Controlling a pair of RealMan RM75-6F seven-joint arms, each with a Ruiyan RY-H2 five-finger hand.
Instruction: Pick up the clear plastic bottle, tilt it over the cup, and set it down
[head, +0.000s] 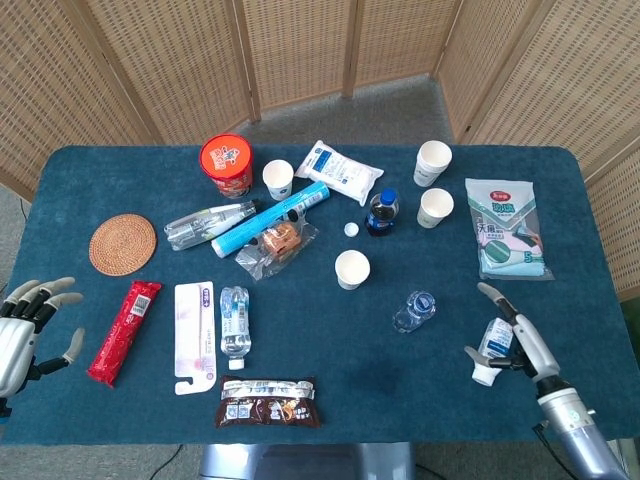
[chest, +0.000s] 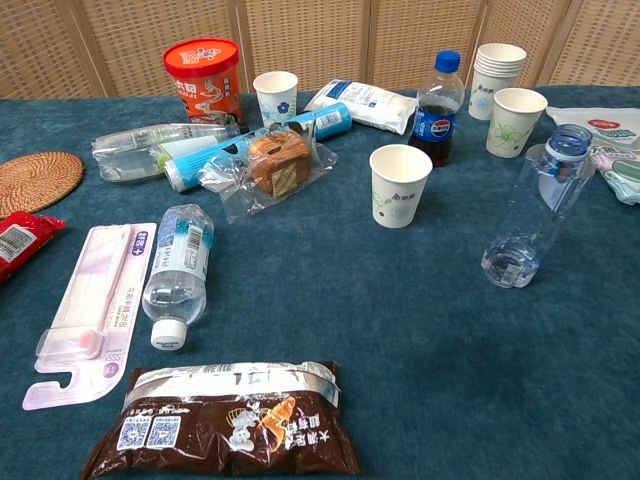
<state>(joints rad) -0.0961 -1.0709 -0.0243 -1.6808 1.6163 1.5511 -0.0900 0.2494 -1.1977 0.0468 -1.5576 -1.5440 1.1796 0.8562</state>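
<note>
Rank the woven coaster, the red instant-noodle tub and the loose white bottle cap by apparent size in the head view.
1. Woven coaster, the widest disc.
2. Red instant-noodle tub; it stands taller, nearer the overhead camera, so its true size is less sure.
3. White bottle cap, clearly smallest.

Stood upright at the right of the blue desk (chest: 420, 340): a clear plastic bottle (chest: 534, 208) with a blue cap, apart from a paper cup (chest: 399, 186) to its left and a cola bottle (chest: 439, 97) behind that. Lay on its side nearer the left: a small water bottle (chest: 179, 273), just beside a toothbrush pack (chest: 95, 308). Sat at the front edge: a brown snack bag (chest: 225, 420).
</note>
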